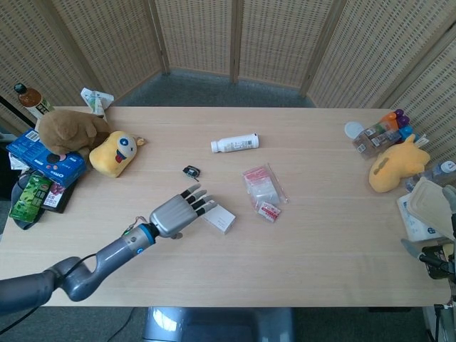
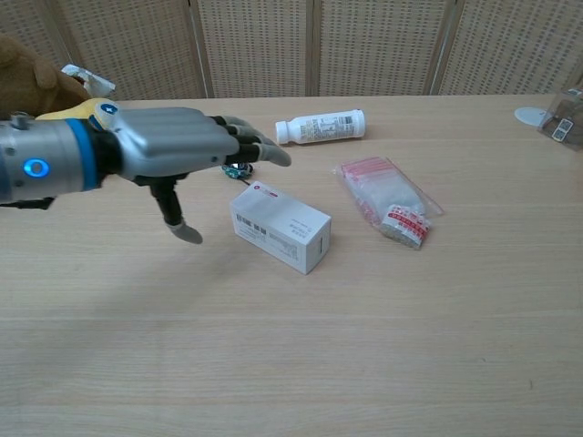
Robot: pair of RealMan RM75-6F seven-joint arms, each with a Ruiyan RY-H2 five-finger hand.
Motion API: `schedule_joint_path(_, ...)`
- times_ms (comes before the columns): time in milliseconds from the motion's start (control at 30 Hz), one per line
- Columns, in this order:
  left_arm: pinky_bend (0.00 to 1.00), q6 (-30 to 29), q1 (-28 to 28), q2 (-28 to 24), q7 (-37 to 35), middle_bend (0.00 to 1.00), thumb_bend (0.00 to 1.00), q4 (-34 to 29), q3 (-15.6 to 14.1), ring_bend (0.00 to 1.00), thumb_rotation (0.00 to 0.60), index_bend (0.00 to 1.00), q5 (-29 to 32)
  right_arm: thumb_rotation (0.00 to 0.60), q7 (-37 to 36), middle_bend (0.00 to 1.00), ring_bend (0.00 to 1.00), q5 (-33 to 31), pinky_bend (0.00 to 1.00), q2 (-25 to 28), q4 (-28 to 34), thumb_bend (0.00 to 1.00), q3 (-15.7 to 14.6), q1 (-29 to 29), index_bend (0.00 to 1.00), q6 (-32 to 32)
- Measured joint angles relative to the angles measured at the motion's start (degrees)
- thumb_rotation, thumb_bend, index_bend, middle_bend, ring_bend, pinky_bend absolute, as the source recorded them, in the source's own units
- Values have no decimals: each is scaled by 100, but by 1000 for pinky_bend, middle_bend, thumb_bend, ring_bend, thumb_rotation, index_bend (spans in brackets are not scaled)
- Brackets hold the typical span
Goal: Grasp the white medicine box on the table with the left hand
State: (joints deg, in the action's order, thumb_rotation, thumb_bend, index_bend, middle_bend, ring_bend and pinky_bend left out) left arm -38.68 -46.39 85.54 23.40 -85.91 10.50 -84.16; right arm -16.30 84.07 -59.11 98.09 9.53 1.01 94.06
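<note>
The white medicine box (image 1: pixel 219 218) (image 2: pixel 280 227) lies flat near the middle of the table, its long side slanting. My left hand (image 1: pixel 178 212) (image 2: pixel 178 150) hovers just left of it, low over the table, fingers stretched out toward the box and thumb hanging down. It holds nothing, and a small gap shows between the hand and the box in the chest view. My right hand is outside the chest view.
A white bottle (image 1: pixel 234 143) lies on its side behind the box, a small black object (image 1: pixel 191 171) by the fingertips, and a clear bag with a red label (image 1: pixel 264 191) to the right. Plush toys (image 1: pixel 116 152), packets and bottles crowd both table ends.
</note>
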Motion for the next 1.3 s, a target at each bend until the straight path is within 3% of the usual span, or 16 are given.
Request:
schedule_joint_path(233, 0, 161, -526, 1050, 863, 0, 53, 803, 209, 0, 600, 0, 1188, 600, -128, 0, 0, -65, 0, 55, -16, 65, 46, -15, 40, -26)
schedule_joint_path(367, 0, 103, -697, 1399, 1224, 0, 52, 1065, 234, 0, 600, 0, 1717, 600, -188, 0, 0, -94, 0, 78, -21, 64, 70, -22, 40, -37)
schedule_joint_path(400, 39, 76, -725, 1473, 1257, 0, 50, 1103, 245, 0, 600, 26, 1839, 600, -192, 0, 0, -98, 0, 81, -25, 64, 73, -25, 40, -39)
schedule_joint_path(433, 127, 12, -758, 1586, 1281, 28, 52, 1148, 267, 19, 600, 92, 1985, 600, -194, 0, 0, -102, 0, 84, -29, 64, 75, -27, 40, -41)
schedule_joint_path(467, 300, -57, -780, 1667, 1286, 154, 59, 1179, 284, 126, 600, 214, 2062, 600, -195, 0, 0, -105, 0, 87, -33, 64, 77, -29, 40, -42)
schedule_joint_path(533, 655, -240, -831, 1842, 1294, 505, 91, 1259, 309, 441, 600, 481, 2130, 600, -200, 0, 0, -113, 0, 91, -38, 64, 86, -32, 41, -41)
schedule_joint_path(600, 761, -336, -874, 1939, 1367, 612, 110, 1331, 297, 553, 600, 603, 2174, 600, -218, 0, 0, -123, 0, 93, -41, 63, 98, -32, 41, -40)
schedule_joint_path(800, 818, -435, -995, 2019, 1995, 766, 148, 1335, 175, 687, 600, 786, 2833, 600, -283, 0, 0, -142, 0, 123, -33, 63, 112, -44, 40, -54)
schedule_joint_path(1000, 829, -823, -1066, 1871, 2348, 792, 158, 897, 116, 720, 600, 801, 3164, 600, -301, 0, 0, -132, 0, 135, -23, 63, 112, -55, 41, -58)
schedule_joint_path(1300, 828, -1404, -1104, 981, 2451, 776, 160, -443, 325, 720, 600, 787, 3005, 600, -201, 0, 0, -54, 0, 108, 28, 64, 76, -57, 41, -54)
